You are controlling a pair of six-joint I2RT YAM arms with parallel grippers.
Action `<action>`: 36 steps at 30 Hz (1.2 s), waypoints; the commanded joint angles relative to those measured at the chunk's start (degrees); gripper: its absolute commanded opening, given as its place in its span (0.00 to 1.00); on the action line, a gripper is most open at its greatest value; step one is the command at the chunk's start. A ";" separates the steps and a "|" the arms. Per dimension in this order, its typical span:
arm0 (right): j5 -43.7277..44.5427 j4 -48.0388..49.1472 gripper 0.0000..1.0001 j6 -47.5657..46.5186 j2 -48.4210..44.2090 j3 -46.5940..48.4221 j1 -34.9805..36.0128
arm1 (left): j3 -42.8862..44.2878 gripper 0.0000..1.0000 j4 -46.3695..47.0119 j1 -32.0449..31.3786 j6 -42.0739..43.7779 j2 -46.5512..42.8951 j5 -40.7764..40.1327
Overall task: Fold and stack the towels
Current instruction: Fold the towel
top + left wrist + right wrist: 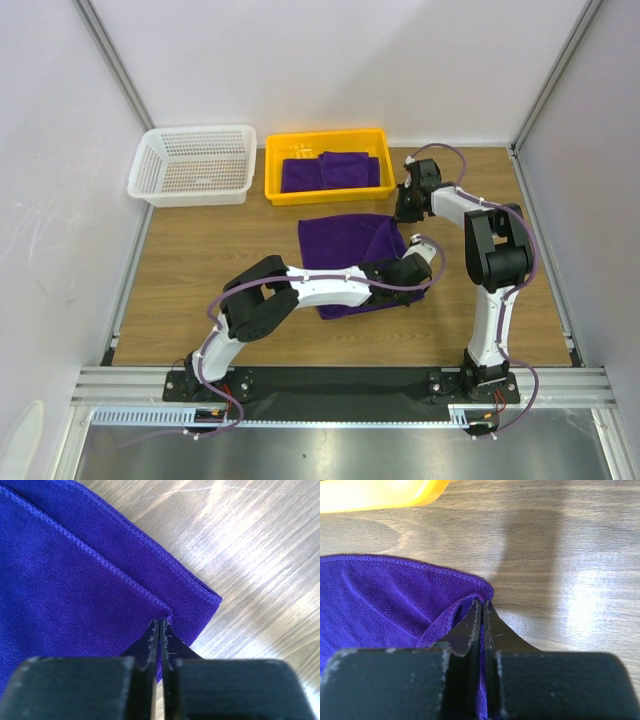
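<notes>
Left end effector [160, 623] pinches towel [75, 580] corner | right end effector [482, 604] likewise | overhead only: tray [330, 198] holds perhaps two towels [345, 170]

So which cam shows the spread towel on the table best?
Top external: the towel shows far and near edges, its middle partly hidden under the left arm. Left wrist gives just one hemmed corner at the left pincer; right wrist just a folded edge pinched in the right pincer.

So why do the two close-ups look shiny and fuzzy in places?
Left wrist: glare streaks the table; the towel hem is sharp, the left tool body blurred. Right wrist: a shadow lies beyond the right tool, glare beside it; the yellow tray is washed out. Top view: even light.
</notes>
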 commanded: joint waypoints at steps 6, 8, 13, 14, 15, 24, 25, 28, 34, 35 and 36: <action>-0.49 0.99 0.00 0.25 -2.57 -0.13 -0.36 | 1.64 0.00 0.98 0.33 1.90 -5.38 -2.86; -0.41 0.99 0.00 0.16 -2.48 -0.39 -0.36 | 1.29 0.00 1.06 0.94 2.43 -7.48 -4.26; -0.67 1.17 0.00 0.07 -2.40 -0.75 -0.45 | -1.43 0.00 1.33 3.93 2.78 -11.62 -5.15; -0.76 1.34 0.00 0.07 -2.48 -0.92 -0.45 | -1.96 0.00 1.41 4.37 3.22 -12.84 -5.15; -0.76 1.26 0.00 -0.19 -2.48 -0.75 -0.45 | -2.92 0.00 1.42 4.90 3.48 -13.55 -5.41; -1.90 1.44 0.00 -0.63 -1.78 -0.75 -0.71 | -10.57 0.00 2.38 12.01 6.65 -21.36 -7.70; -1.99 1.35 0.00 -0.55 -1.69 -0.66 -0.71 | -11.36 0.00 2.64 13.42 6.91 -22.07 -7.87; -1.99 1.52 0.00 -0.63 -1.78 -1.09 -0.71 | -14.53 0.00 3.87 16.32 7.53 -24.71 -8.49; -2.25 2.57 0.00 -0.72 -2.66 -1.97 -0.89 | -18.31 0.00 5.72 20.54 8.41 -27.44 -9.81; -2.43 2.66 0.00 -0.89 -2.57 -1.80 -0.89 | -18.84 0.00 6.07 20.98 8.50 -27.53 -9.98; -2.43 2.75 0.00 -1.07 -2.57 -1.63 -0.98 | -19.10 0.00 6.42 21.86 8.50 -27.62 -10.07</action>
